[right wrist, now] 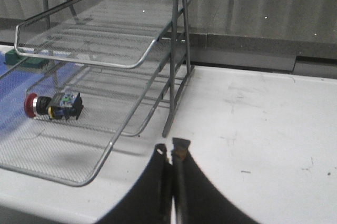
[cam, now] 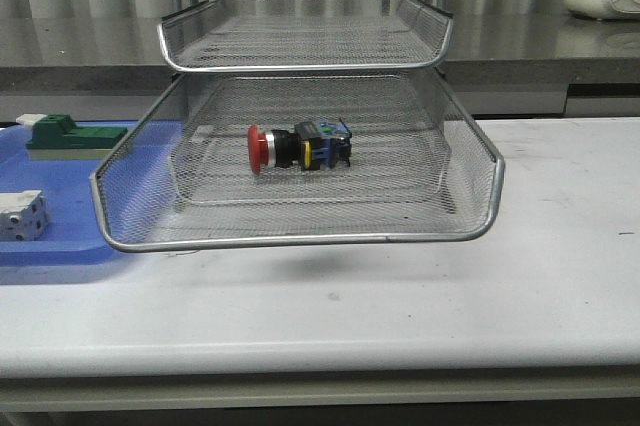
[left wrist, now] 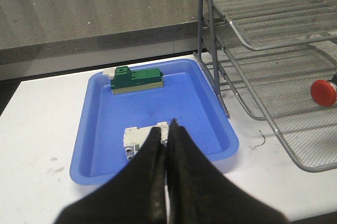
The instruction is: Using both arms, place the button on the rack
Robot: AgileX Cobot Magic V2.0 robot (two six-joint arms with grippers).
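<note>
We see the button [cam: 298, 147] lying on its side near the middle of the front picture. It has a round red cap on the left end, a shiny silver ring next to it, then a black body with yellow and blue bits at the right end. It rests on the mesh floor of a lower shelf of the rack [cam: 300, 238], a little left of the middle of that shelf. Nothing is touching it.

The rack is made of silver wire mesh with shiny rims. Another shelf sits above the button, higher in the picture.

At the left edge of the front picture we see a blue tray [cam: 60, 246] on the white table [cam: 400, 316]. A green block [cam: 72, 136] lies on the tray, and a white block [cam: 22, 214] lies lower down on it.

In its own picture, our left claw [left wrist: 168, 128] is pressed shut with nothing in it, at the bottom middle, over the tray. Our right claw [right wrist: 170, 150] is shut and empty too, over the bare table, to the right of the rack.
</note>
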